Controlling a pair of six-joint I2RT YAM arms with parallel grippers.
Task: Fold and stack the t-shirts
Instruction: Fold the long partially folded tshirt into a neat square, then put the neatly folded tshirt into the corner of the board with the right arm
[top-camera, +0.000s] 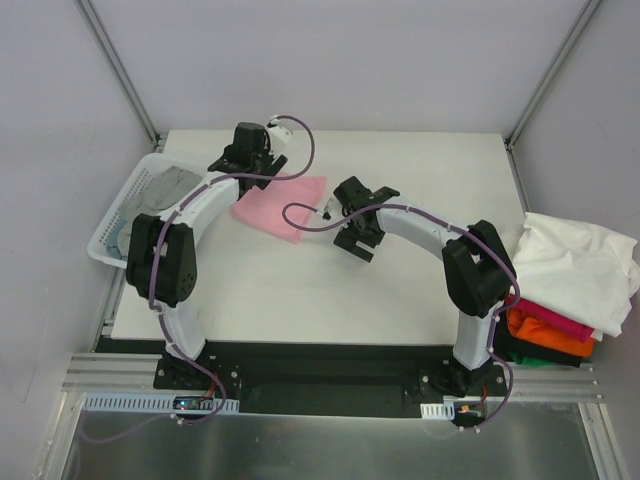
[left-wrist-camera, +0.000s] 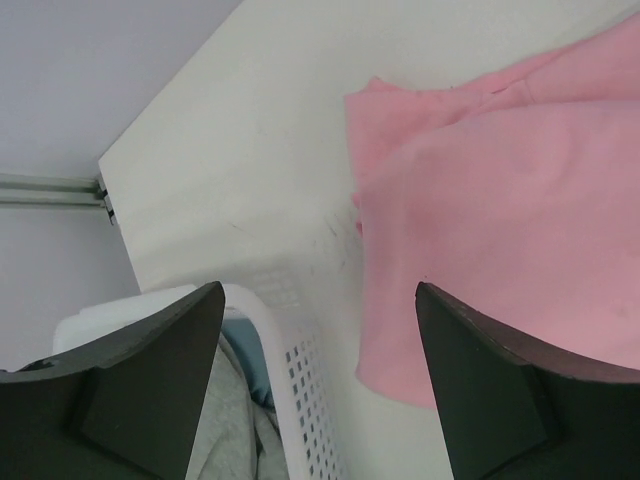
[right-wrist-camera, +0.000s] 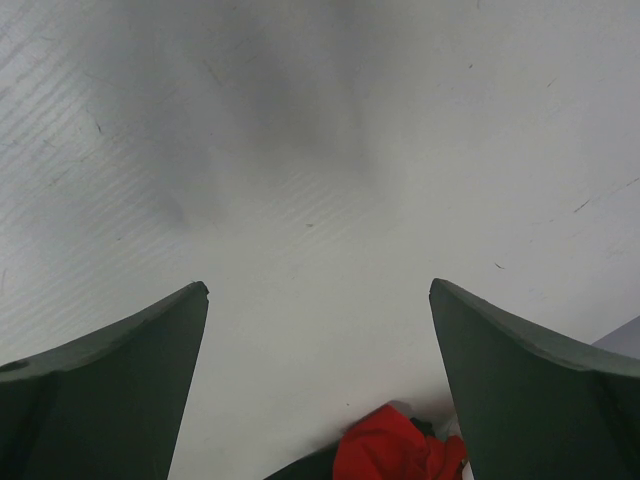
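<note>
A light pink t-shirt (top-camera: 283, 205) lies folded flat on the white table at the back centre; it also fills the right of the left wrist view (left-wrist-camera: 500, 220). My left gripper (top-camera: 230, 162) (left-wrist-camera: 318, 292) is open and empty, held above the gap between the pink shirt and the basket. A grey t-shirt (top-camera: 172, 185) (left-wrist-camera: 232, 425) lies in the basket. My right gripper (top-camera: 357, 245) (right-wrist-camera: 318, 288) is open and empty over bare table, right of the pink shirt. A stack at the right edge holds a white shirt (top-camera: 575, 265) on magenta (top-camera: 545, 315), orange (top-camera: 550, 338) and black (top-camera: 525, 352) ones. Red cloth (right-wrist-camera: 395, 450) shows in the right wrist view.
A white lattice basket (top-camera: 112, 228) (left-wrist-camera: 300, 400) stands at the table's left edge, with some blue cloth (left-wrist-camera: 245, 350) under the grey shirt. The table (top-camera: 300, 290) ends at grey walls behind and at both sides. The stack overhangs the right edge.
</note>
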